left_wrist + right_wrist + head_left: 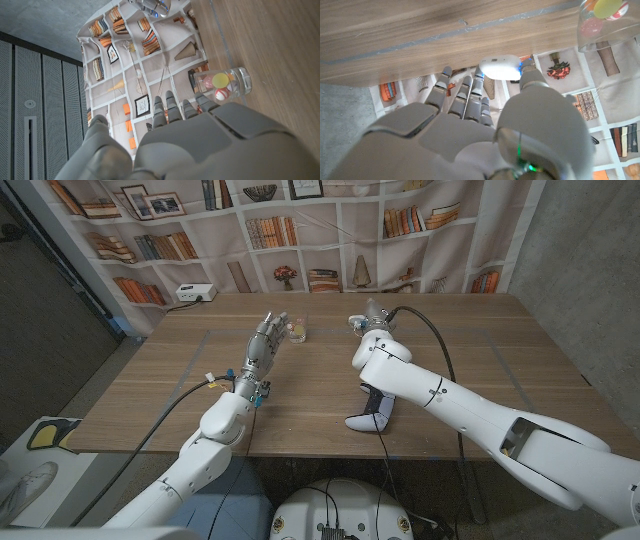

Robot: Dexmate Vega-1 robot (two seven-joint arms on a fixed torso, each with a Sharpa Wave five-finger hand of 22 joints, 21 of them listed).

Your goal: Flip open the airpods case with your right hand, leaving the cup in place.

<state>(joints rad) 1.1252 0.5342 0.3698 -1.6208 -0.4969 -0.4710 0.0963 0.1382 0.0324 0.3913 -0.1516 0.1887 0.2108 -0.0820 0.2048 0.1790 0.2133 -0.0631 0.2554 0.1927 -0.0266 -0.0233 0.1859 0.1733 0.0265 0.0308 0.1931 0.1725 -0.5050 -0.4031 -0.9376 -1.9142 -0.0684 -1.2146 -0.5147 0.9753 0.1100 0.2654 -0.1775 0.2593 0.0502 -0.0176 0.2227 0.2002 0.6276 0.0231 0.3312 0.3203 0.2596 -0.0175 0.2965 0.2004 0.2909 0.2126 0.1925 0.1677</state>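
1. We find the small white glossy airpods case (500,67) above the wooden desk (330,380), held in the right hand (485,107) fingers (461,95).
2. The clear plastic cup (225,84) of coloured balls stands beside the left hand (185,135), whose fingers are spread, holding nothing.

A wooden surface (330,380) with plank seams and faint taped lines stood in the middle of the room. Behind its far edge hung a fabric backdrop (300,230) printed with white bookshelves, books, framed pictures, a bowl and a small vase of flowers; creases ran through the cloth. A white power strip (194,293) lay at the far left corner of the surface, just in front of the backdrop. To the right rose a bare grey concrete wall (590,270). On the left, a dark panelled wall (50,330) stood behind the backdrop's edge, and grey floor (100,395) showed beside the surface. The light was even and soft.
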